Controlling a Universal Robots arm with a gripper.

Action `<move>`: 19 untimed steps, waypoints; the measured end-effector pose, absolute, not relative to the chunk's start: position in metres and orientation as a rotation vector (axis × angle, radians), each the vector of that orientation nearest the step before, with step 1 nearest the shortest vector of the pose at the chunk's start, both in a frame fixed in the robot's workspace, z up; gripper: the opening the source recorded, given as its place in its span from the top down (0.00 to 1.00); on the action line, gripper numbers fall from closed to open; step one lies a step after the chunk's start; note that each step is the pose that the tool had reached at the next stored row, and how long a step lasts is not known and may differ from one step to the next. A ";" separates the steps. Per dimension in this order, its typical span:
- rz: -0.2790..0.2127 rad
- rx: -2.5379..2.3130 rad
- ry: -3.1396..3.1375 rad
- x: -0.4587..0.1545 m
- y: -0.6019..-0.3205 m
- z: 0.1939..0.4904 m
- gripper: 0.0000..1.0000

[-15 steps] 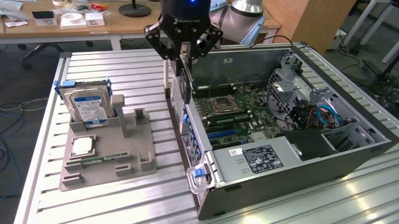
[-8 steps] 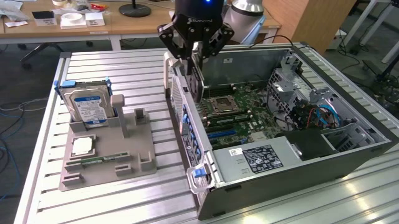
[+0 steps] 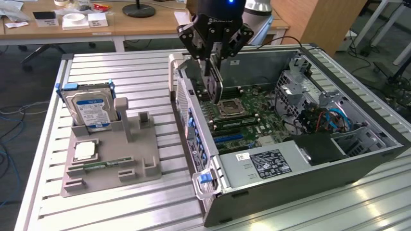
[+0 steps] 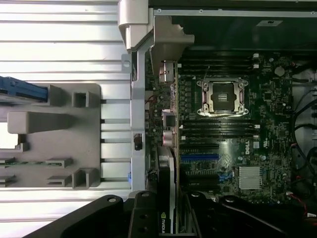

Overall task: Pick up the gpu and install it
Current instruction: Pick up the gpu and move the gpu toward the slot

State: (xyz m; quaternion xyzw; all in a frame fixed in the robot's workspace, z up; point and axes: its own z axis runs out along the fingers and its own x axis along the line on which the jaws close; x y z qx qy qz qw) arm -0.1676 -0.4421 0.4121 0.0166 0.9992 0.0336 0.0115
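My pincer (image 3: 215,54) pinches the gpu (image 3: 213,84) by its upper edge. The card hangs on edge just below my fingers, above the motherboard (image 3: 253,118) inside the open computer case (image 3: 289,185).

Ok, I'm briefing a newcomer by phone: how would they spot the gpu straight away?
Find the open computer case on the slatted table. Over its motherboard, on the side nearest the grey holder, the pincer grips the gpu edge-on. It is a slim dark card held upright, unlike the blue-labelled hard drive standing in that holder.
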 end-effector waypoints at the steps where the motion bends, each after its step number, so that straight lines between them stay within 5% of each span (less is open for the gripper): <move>1: 0.105 0.052 3.116 -0.166 -0.442 0.412 0.73; 19: 0.105 0.052 3.116 -0.111 -0.442 0.412 0.73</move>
